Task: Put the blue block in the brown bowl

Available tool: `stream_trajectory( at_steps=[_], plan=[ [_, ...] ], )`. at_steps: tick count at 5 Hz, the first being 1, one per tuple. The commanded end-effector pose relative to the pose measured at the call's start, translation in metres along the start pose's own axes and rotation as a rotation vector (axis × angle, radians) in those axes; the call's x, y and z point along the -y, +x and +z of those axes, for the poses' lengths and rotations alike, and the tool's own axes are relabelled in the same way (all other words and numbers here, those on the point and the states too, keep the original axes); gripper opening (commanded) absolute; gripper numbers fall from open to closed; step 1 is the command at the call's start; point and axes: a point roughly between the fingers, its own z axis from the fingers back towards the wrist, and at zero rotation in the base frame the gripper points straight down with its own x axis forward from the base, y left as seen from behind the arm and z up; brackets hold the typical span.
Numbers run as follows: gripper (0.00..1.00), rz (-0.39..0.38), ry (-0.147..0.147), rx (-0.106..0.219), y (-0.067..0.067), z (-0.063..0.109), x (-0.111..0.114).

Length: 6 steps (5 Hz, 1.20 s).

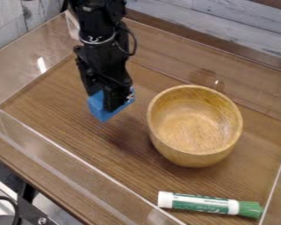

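Observation:
The blue block [106, 107] hangs just above the wooden table, pinched between the black fingers of my gripper [109, 98], which is shut on it. The arm comes down from the top of the view, left of centre. To the right of the block stands the brown bowl [196, 125], round, light wood, thick-rimmed, with nothing inside. The block is a short gap left of the bowl's rim and a little higher than the rim.
A white-and-green marker tube [210, 205] lies near the front edge at the right. Clear plastic walls [25, 132] fence the wooden table surface on the front and left sides.

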Motion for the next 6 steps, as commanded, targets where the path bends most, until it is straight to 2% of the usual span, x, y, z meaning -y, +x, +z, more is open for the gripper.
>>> stream_trajectory(
  at_steps=[1,5,6],
  plan=[
    [0.00,0.008,0.028,0.056,0.008,0.009,-0.005],
    [0.00,0.024,0.061,0.074,0.016,-0.002,-0.017],
    [0.00,0.036,0.067,0.080,0.019,0.005,-0.010]
  ],
)
